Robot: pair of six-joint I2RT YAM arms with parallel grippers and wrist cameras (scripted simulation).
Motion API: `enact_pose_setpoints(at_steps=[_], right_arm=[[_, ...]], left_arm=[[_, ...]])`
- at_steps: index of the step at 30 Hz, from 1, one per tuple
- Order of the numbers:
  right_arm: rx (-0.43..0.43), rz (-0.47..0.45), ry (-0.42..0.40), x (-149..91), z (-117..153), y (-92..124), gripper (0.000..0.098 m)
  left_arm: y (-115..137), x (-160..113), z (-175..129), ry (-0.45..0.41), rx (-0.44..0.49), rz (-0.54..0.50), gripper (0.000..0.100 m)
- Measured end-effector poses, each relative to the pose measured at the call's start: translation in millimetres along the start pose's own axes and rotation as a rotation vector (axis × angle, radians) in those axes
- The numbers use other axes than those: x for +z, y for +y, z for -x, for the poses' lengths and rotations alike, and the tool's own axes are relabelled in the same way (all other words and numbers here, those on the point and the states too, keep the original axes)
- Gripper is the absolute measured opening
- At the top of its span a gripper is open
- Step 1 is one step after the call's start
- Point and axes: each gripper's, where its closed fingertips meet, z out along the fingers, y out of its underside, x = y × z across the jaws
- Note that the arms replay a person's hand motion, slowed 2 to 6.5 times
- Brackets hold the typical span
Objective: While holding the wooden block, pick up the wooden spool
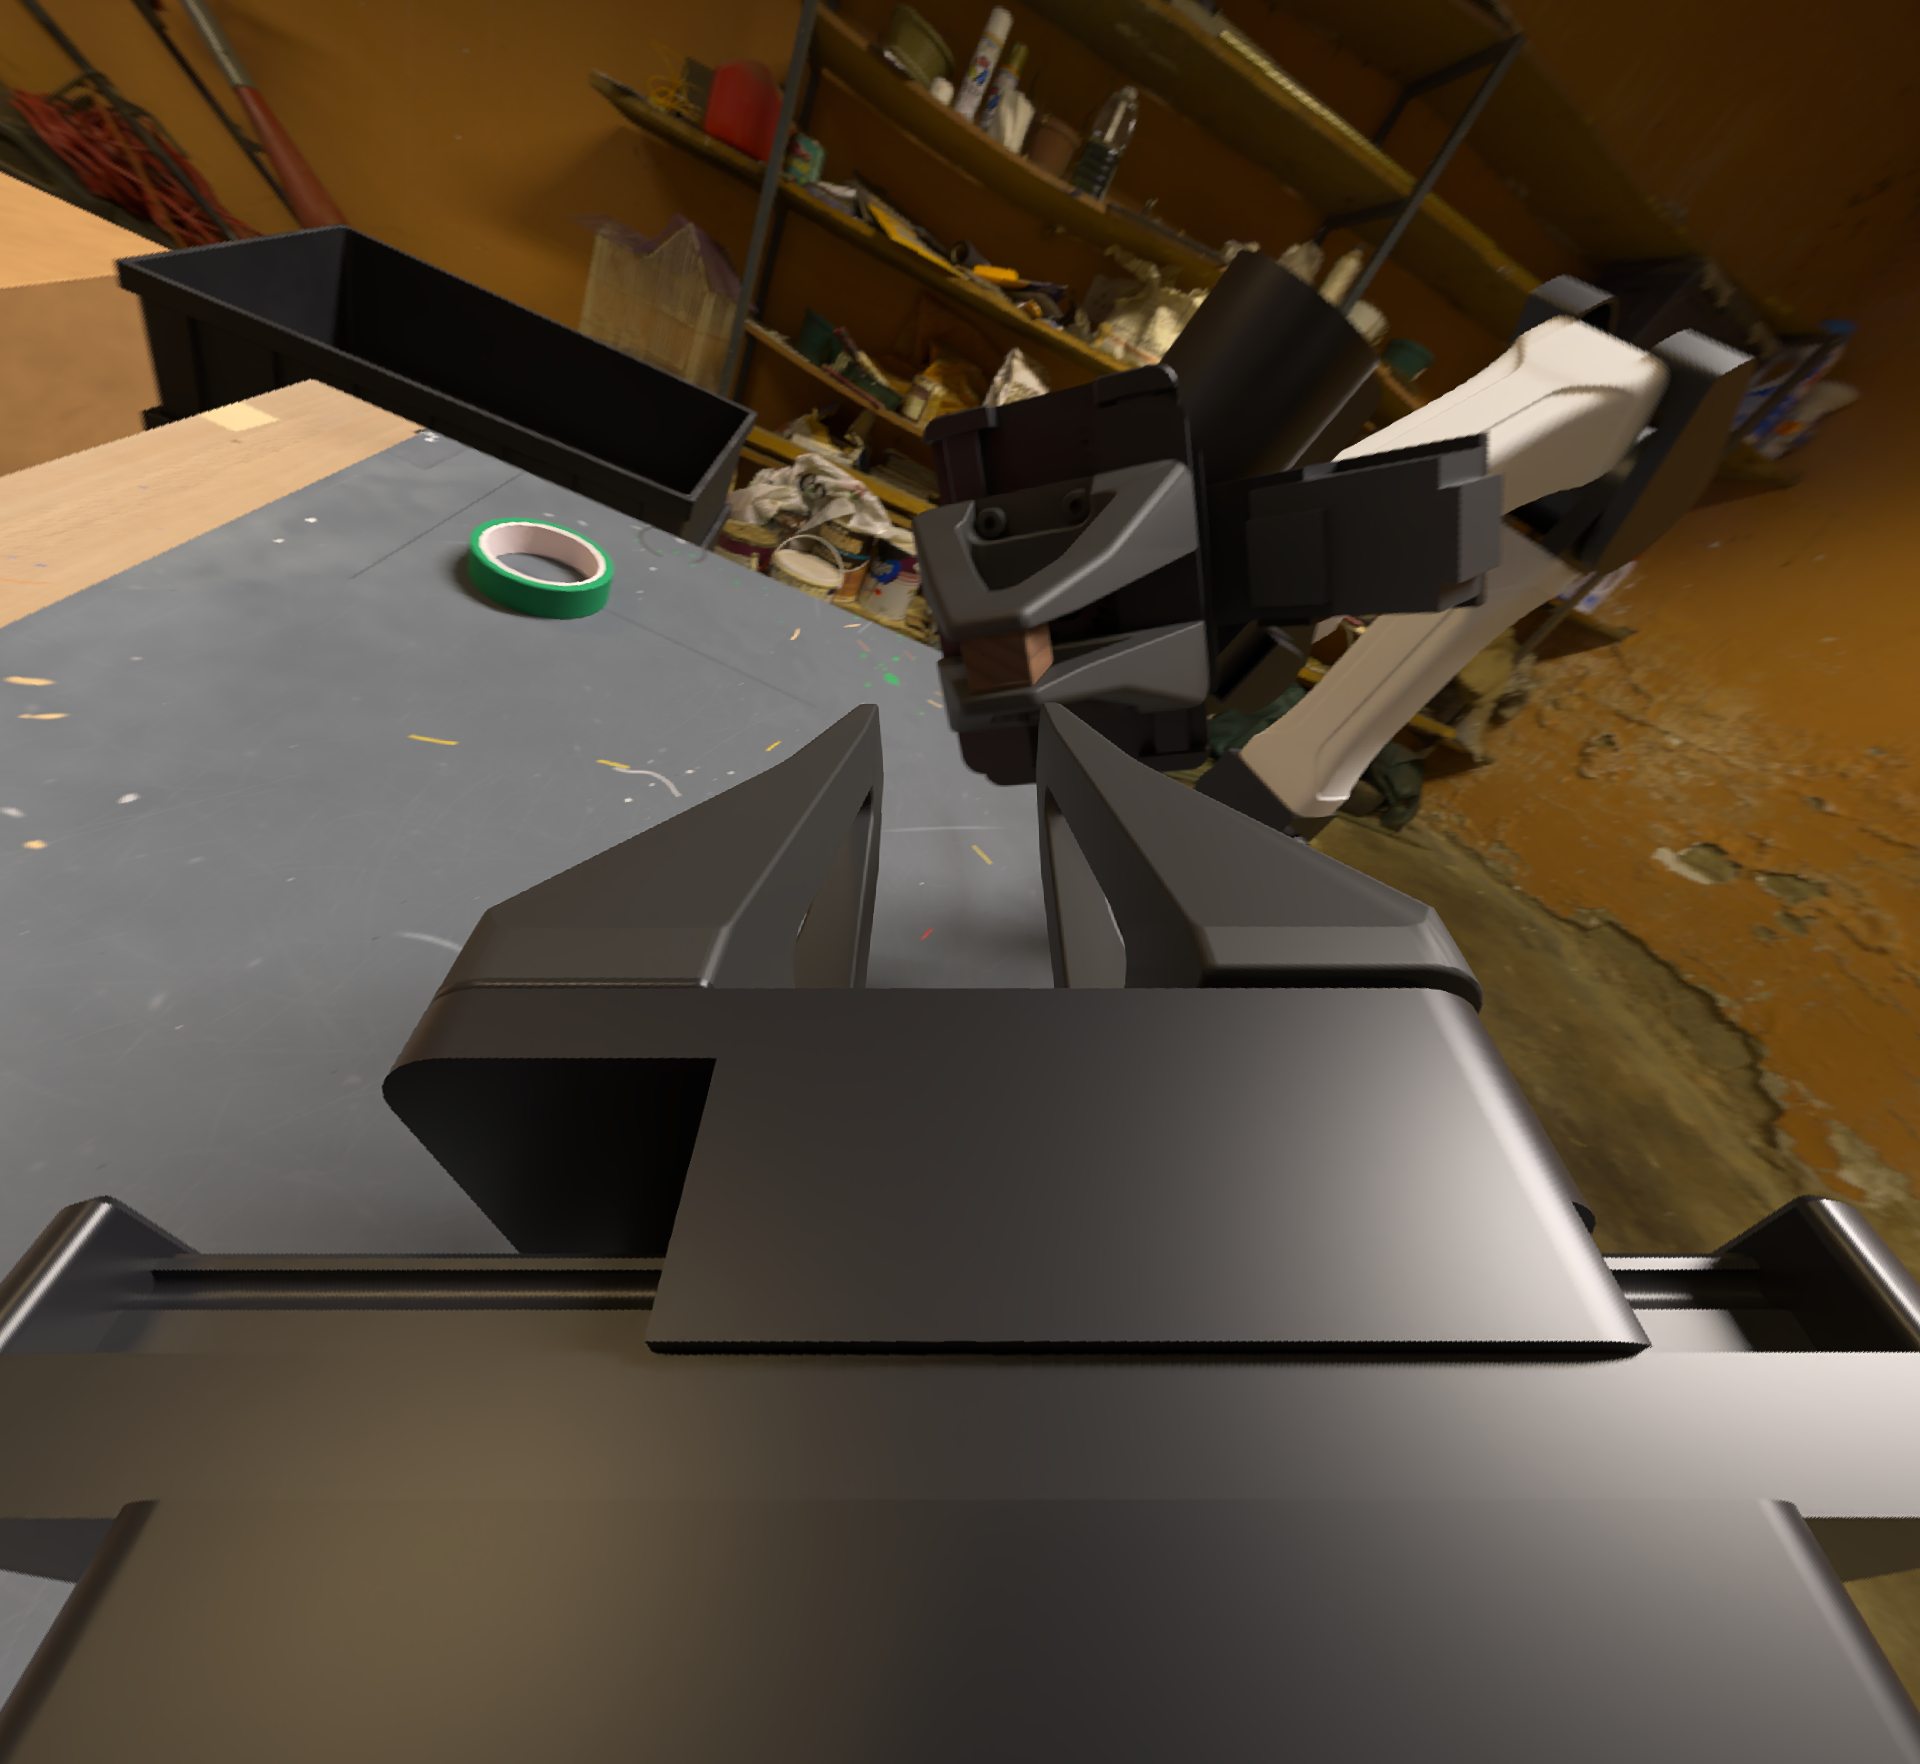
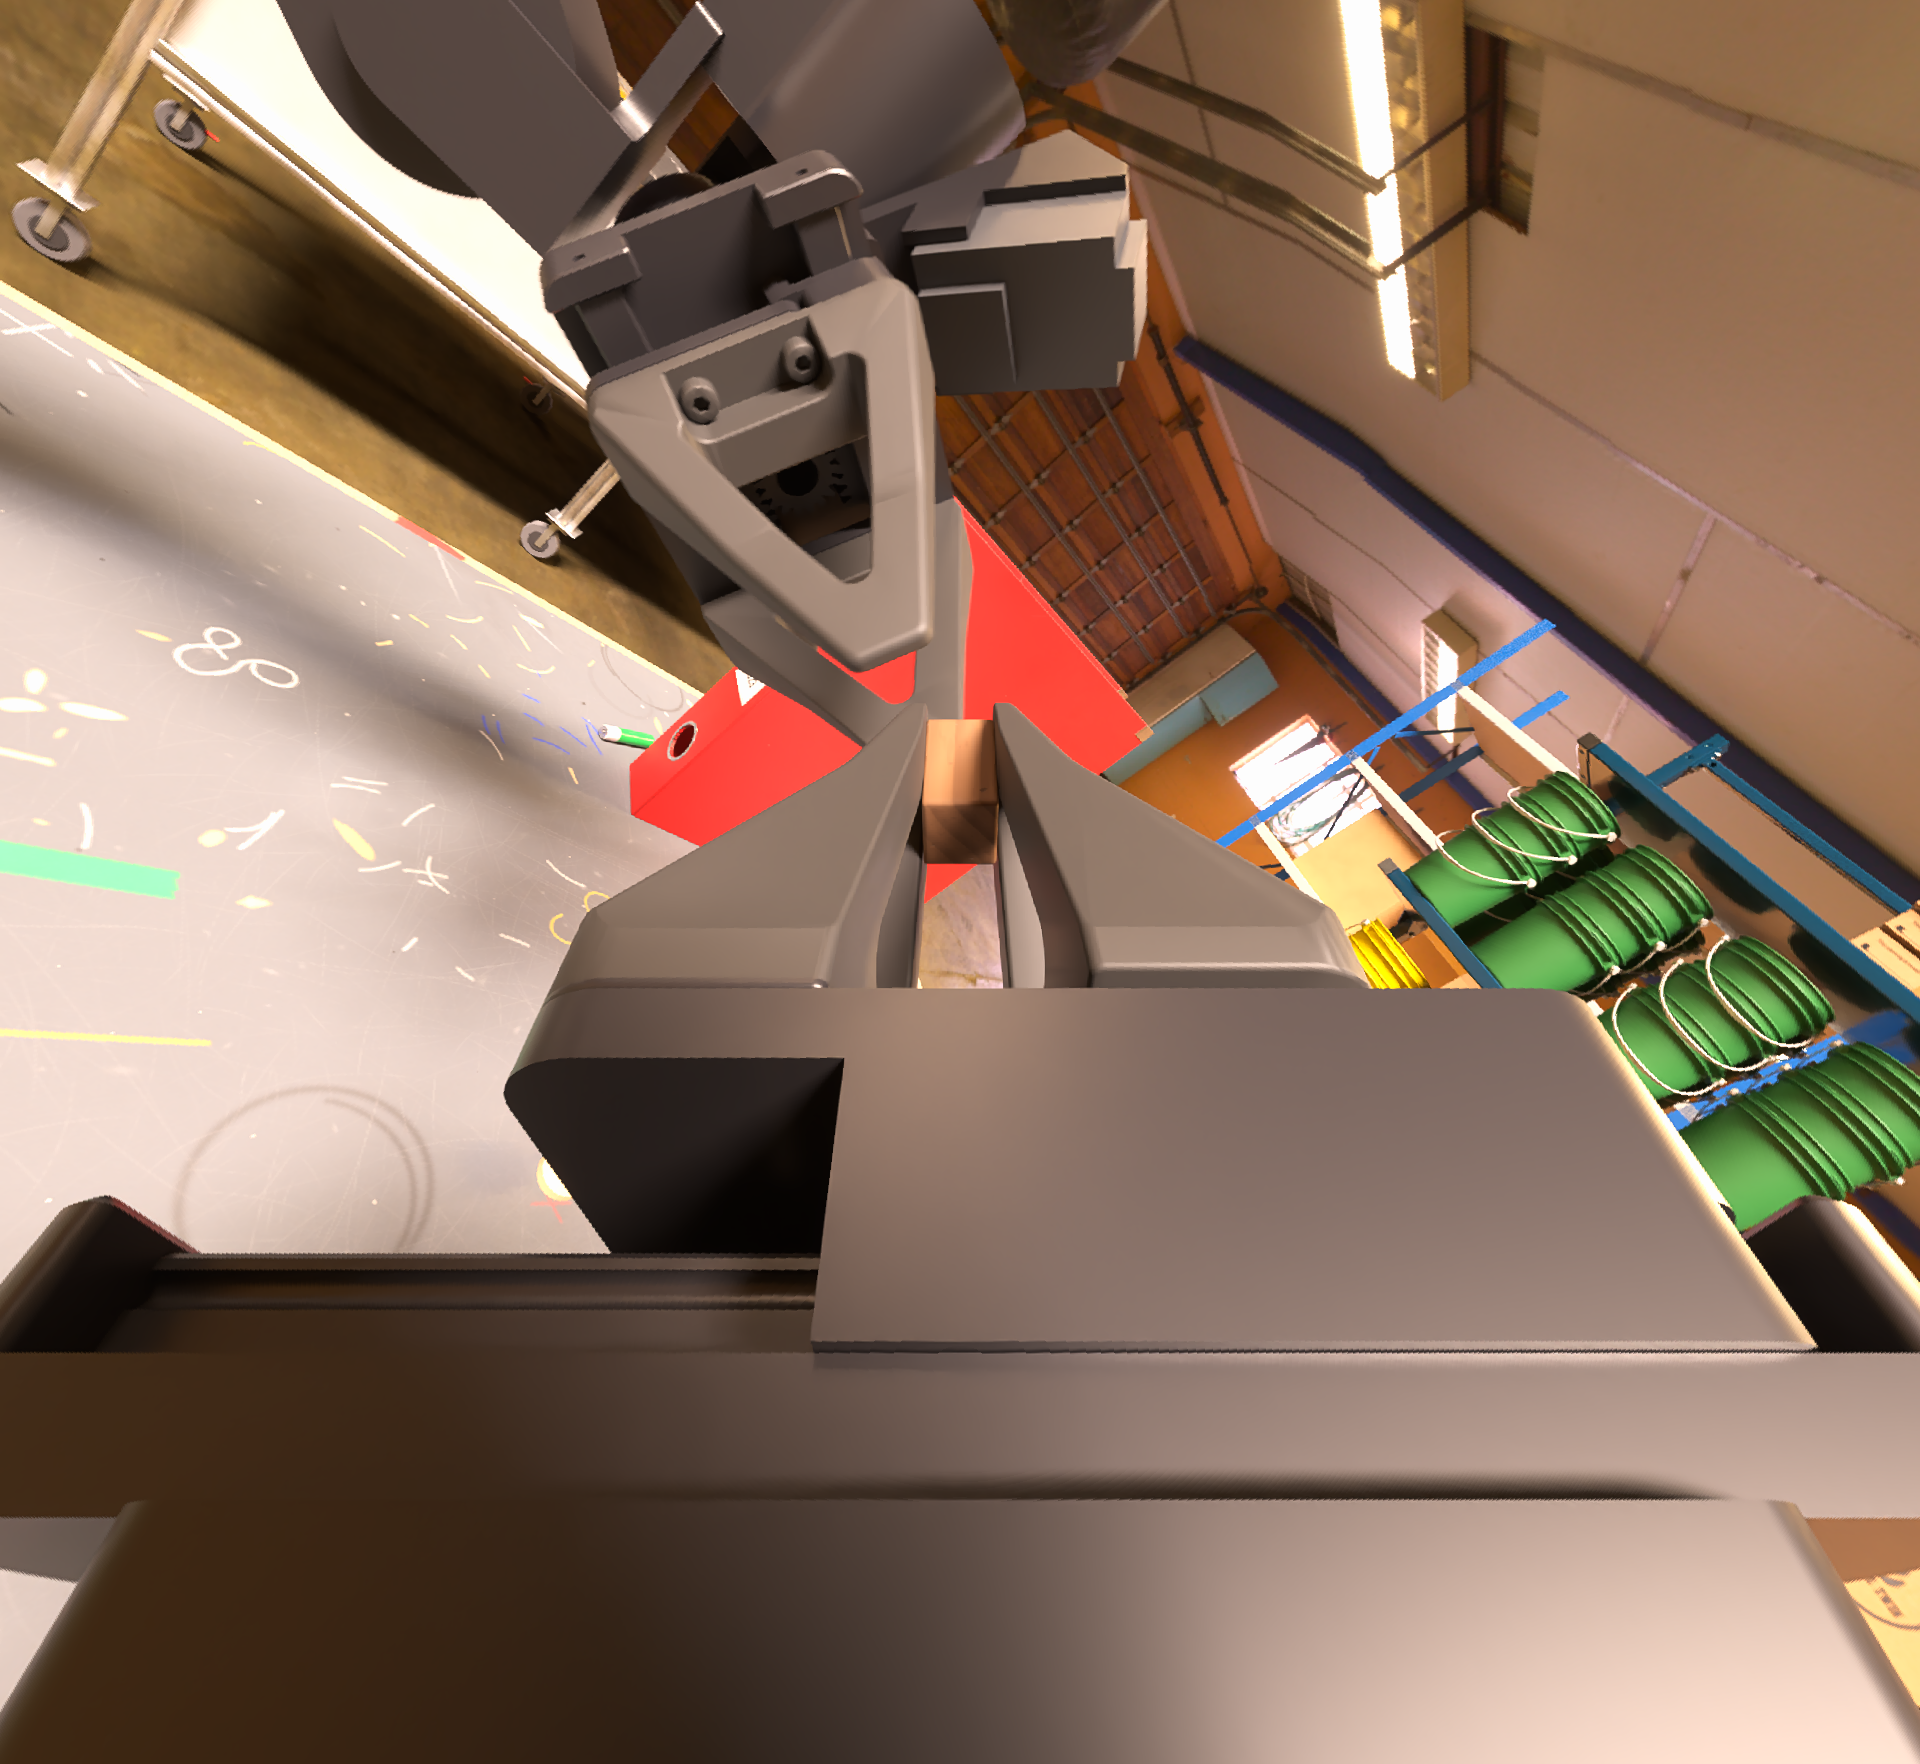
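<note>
My right gripper (image 2: 961, 727) is shut on a small wooden block (image 2: 958, 805) and holds it in the air above the grey mat (image 2: 260, 779). In the left wrist view the right gripper (image 1: 987, 670) shows just beyond my left fingertips, with the block (image 1: 1006, 660) between its jaws. My left gripper (image 1: 958, 727) is open and empty, with its tips close to the block. It also shows in the right wrist view (image 2: 899, 686), pointing down at the block. No wooden spool shows in either view.
A green tape roll (image 1: 538, 568) lies on the grey mat (image 1: 260, 831). A black bin (image 1: 436, 364) stands at the mat's far edge. A red ring binder and a green pen (image 2: 623, 734) lie on the mat beyond the right gripper.
</note>
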Motion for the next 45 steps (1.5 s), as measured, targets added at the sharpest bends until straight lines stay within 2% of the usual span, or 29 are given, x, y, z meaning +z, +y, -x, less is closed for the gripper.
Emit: enact_pose_setpoints(at_steps=[3, 7, 11, 15, 19, 23, 30, 36, 45], right_arm=[[0.007, 0.011, 0.019, -4.5, -6.7, 1.1, 0.0102], [0.025, 0.029, 0.059, -16.0, -21.7, 2.8, 0.0103], [0.026, 0.045, 0.099, -28.7, -36.2, 2.7, 0.0102], [0.018, 0.071, 0.134, -40.6, -47.4, 3.6, 0.0102], [0.005, 0.097, 0.171, -50.4, -56.5, 3.5, 0.0103], [-0.014, 0.115, 0.201, -57.7, -62.5, 2.2, 0.0103], [-0.042, 0.125, 0.224, -65.5, -66.8, -2.4, 0.0103], [-0.057, 0.135, 0.236, -68.9, -68.7, -4.6, 0.0103], [-0.074, 0.161, 0.254, -71.6, -71.8, -2.1, 0.0103]], left_arm=[[3.0, -3.0, 8.0, -0.068, 0.054, 0.023, 0.025], [2.9, -12.0, 25.5, -0.231, 0.209, 0.063, 0.026], [1.0, -23.5, 53.0, -0.461, 0.391, 0.117, 0.026], [-0.3, -38.7, 83.7, -0.743, 0.519, 0.19, 0.025], [0.2, -57.9, 109.2, -1.016, 0.585, 0.279, 0.023], [5.4, -70.4, 127.0, -1.193, 0.578, 0.339, 0.021], [16.4, -74.4, 143.8, -1.282, 0.487, 0.36, 0.019], [21.3, -76.9, 151.1, -1.364, 0.527, 0.427, 0.02], [28.1, -71.1, 153.2, -1.353, 0.534, 0.471, 0.021]])
